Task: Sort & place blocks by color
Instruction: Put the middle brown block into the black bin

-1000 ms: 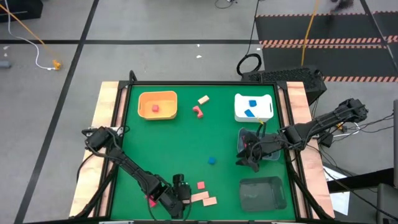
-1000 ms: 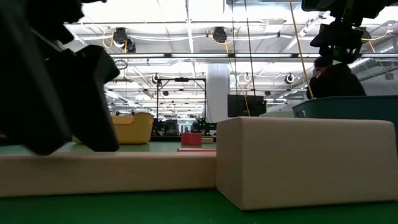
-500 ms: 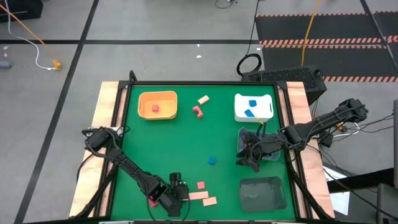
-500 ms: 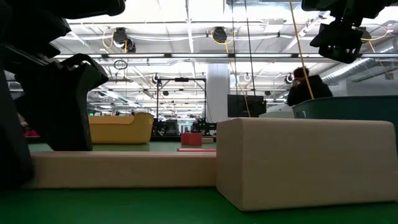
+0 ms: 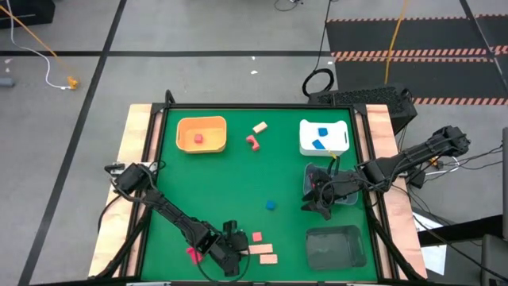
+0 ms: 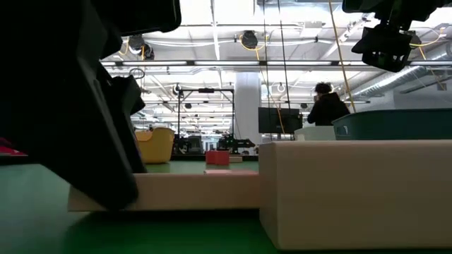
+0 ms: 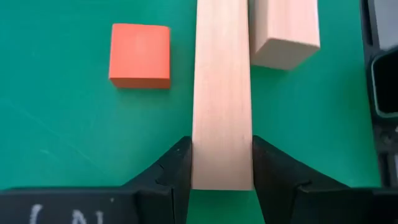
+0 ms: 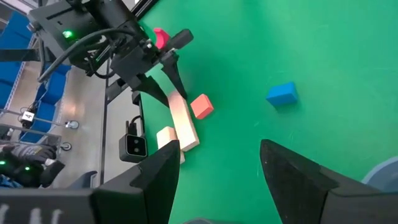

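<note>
- On the mat (image 5: 238, 183), four trays sit apart: an orange tray (image 5: 201, 133) at the far left holding one red block (image 5: 198, 138), a white tray (image 5: 324, 137) at the far right holding two blue blocks (image 5: 320, 137), a grey bin (image 5: 335, 247) at the near right with nothing visible inside, and a clear bluish one under the right gripper.
- Near the mat's front edge, the left gripper (image 7: 221, 163) has its jaws set on either side of a long tan bar (image 7: 222, 93), both pads touching its sides; the bar lies flat on the mat, so the step in hand looks like the pick of a tan piece.
- Beside that bar lie a shorter tan block (image 7: 285, 31), just touching or nearly so, and a red cube (image 7: 140, 55) a little apart on the other side.
- Over the mat's right side, above the clear bluish tray, the right gripper (image 8: 217, 165) waits with jaws open and nothing between them.
- Loose pieces not yet sorted: a blue cube (image 5: 271, 205) mid-mat, a tan block (image 5: 259, 127) and a pink piece (image 5: 252, 142) between the far trays, and a pink one (image 5: 193, 254) by the left arm.
- Next, by my judgement: a firm squeeze, a slight shift of the bar near the front edge, then the jaws opening to let it go.
</note>
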Controlling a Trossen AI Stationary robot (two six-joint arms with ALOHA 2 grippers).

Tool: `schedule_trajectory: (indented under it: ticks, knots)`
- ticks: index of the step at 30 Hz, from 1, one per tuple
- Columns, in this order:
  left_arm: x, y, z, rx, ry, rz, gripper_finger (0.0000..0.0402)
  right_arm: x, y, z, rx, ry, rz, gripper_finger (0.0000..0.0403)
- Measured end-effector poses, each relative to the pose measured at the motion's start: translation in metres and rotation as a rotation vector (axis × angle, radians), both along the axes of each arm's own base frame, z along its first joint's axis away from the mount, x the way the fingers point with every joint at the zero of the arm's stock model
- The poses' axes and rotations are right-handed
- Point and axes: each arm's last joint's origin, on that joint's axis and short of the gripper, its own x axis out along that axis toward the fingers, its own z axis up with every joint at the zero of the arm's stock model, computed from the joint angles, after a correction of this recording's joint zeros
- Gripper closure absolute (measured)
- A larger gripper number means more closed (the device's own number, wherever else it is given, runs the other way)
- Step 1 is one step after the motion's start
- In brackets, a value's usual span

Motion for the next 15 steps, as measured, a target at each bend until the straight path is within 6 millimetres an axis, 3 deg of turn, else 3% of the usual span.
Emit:
schedule_trajectory:
  ticks: [10, 15]
  knots:
    - [0.003, 0.016, 0.022, -0.004, -0.046, 0.128, 0.0268, 0.000, 0.000, 0.000, 0.004, 0.001, -0.001, 0.0190]
    - [0.010, 0.030, 0.041, -0.058, -0.091, 0.228, 0.0268, 0.000, 0.000, 0.000, 0.102, 0.034, -0.070, 0.0190]
